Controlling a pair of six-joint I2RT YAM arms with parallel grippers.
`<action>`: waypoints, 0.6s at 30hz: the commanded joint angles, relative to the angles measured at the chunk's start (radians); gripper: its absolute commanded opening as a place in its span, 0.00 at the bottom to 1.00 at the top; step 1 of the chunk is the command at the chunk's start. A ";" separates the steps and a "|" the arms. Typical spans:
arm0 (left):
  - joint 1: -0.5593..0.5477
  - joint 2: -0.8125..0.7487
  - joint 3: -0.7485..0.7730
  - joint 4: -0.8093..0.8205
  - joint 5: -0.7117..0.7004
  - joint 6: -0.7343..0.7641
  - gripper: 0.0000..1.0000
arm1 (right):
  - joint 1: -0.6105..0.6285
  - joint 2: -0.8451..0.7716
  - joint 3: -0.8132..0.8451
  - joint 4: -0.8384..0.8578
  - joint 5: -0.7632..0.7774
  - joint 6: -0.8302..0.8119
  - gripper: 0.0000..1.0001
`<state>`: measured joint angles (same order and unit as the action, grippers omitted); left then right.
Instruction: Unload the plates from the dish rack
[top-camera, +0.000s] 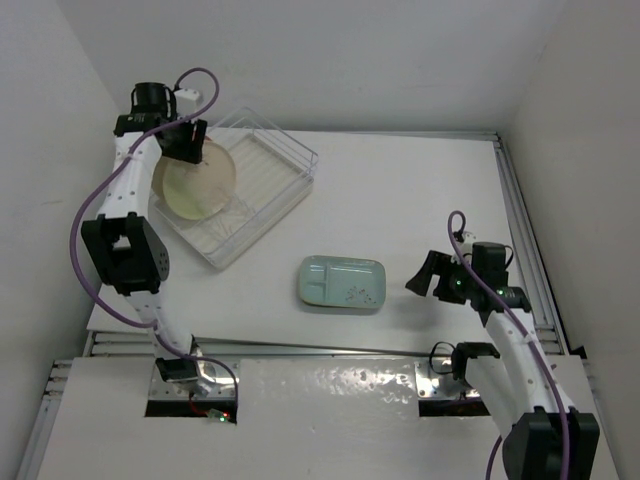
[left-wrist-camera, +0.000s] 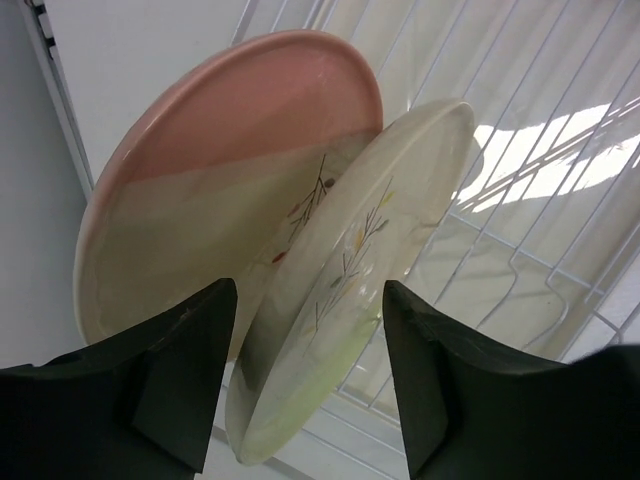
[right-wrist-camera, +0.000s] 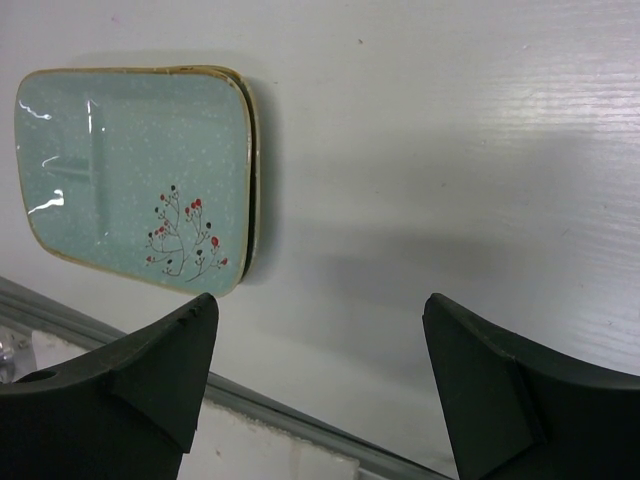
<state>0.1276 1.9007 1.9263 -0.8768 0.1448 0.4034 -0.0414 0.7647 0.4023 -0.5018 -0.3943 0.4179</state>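
Two round cream plates stand on edge in the clear dish rack (top-camera: 285, 165) at the back left. In the left wrist view the nearer cream plate (left-wrist-camera: 350, 290) with sprig marks sits between my open fingers, and the one behind it (left-wrist-camera: 220, 170) has a salmon-pink segment. My left gripper (top-camera: 188, 143) (left-wrist-camera: 310, 350) is open around the nearer plate's rim, not clamped. A pale teal divided plate (top-camera: 342, 283) lies flat on the table's middle; it shows in the right wrist view (right-wrist-camera: 130, 180) with a small sprig mark. My right gripper (top-camera: 428, 275) (right-wrist-camera: 315, 350) is open and empty, right of the teal plate.
The rack's ribbed whitish base (left-wrist-camera: 540, 150) shows behind the plates. White walls close in at left, back and right. A metal rail (top-camera: 530, 240) runs along the table's right edge and another (right-wrist-camera: 300, 420) along the near edge.
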 joint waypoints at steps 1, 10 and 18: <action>0.000 0.014 -0.007 0.042 -0.031 0.015 0.58 | 0.005 0.005 -0.010 0.043 -0.011 -0.014 0.82; 0.006 -0.011 -0.013 -0.024 0.068 0.029 0.00 | 0.006 0.018 0.003 0.043 0.002 -0.014 0.82; 0.004 -0.155 0.013 0.122 0.079 0.052 0.00 | 0.005 0.021 0.007 0.051 -0.002 -0.007 0.82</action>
<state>0.1337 1.8748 1.9144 -0.9092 0.2077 0.4763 -0.0414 0.7864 0.4019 -0.4870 -0.3935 0.4179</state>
